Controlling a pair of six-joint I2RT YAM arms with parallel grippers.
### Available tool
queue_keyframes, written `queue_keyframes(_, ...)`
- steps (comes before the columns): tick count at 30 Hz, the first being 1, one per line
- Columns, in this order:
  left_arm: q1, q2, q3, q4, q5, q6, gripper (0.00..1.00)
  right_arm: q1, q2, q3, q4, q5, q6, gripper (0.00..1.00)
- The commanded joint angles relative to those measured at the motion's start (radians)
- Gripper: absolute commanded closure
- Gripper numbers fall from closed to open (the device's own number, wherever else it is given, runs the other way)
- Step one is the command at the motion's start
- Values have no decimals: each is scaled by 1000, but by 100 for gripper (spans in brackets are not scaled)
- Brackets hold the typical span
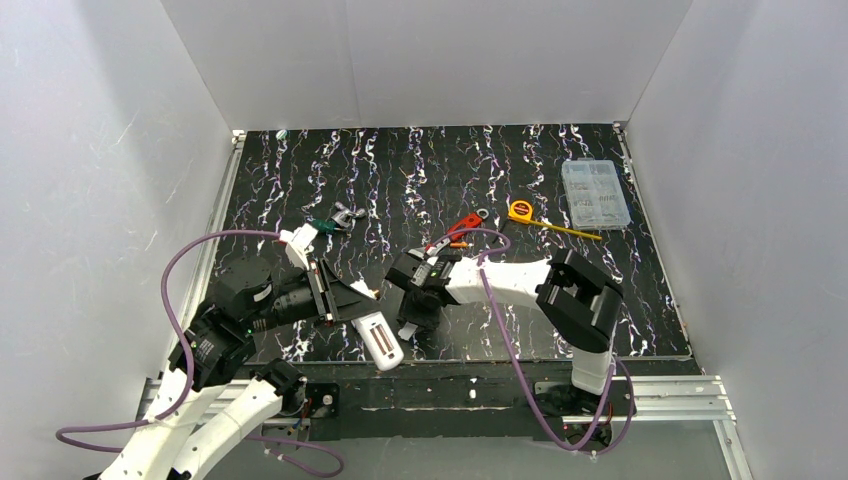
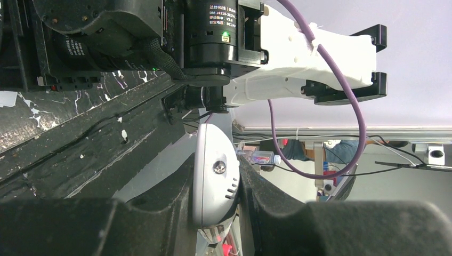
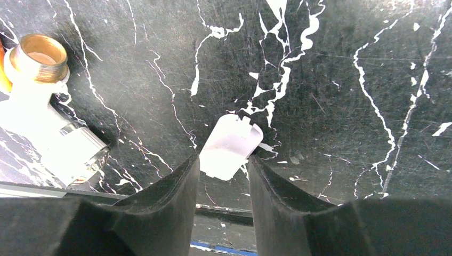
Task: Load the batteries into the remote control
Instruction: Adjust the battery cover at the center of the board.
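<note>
The left gripper [image 2: 216, 186] is clamped on the remote control [image 2: 212, 154], keeping it near the 6 o'clock edge of the table [image 1: 400, 180], probably to steady it for loading. Beside it the right gripper [image 3: 224, 170] straddles the small white cover [image 3: 230, 144]; I cannot tell whether it pinches it. What looks like an orange battery [image 1: 459, 244] lies at 12 o'clock beside the wrench [image 1: 462, 226].

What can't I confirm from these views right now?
Remote control recess: left gripper hides it in left wrist; too small in top view.
Batteries: orange speck in top view, too small to count.
White cover: right gripper hides its edges in right wrist; gripped or loose, unclear.
</note>
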Motion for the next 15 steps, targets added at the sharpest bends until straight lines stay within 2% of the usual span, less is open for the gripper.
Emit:
queue_keyframes(1, -1, 1, 39, 21, 43, 15, 100, 4, 44, 34, -79, 65, -7, 54)
queue_keyframes(15, -1, -14, 36, -21, 36, 25, 100, 4, 118, 76, -163, 69, -54, 57)
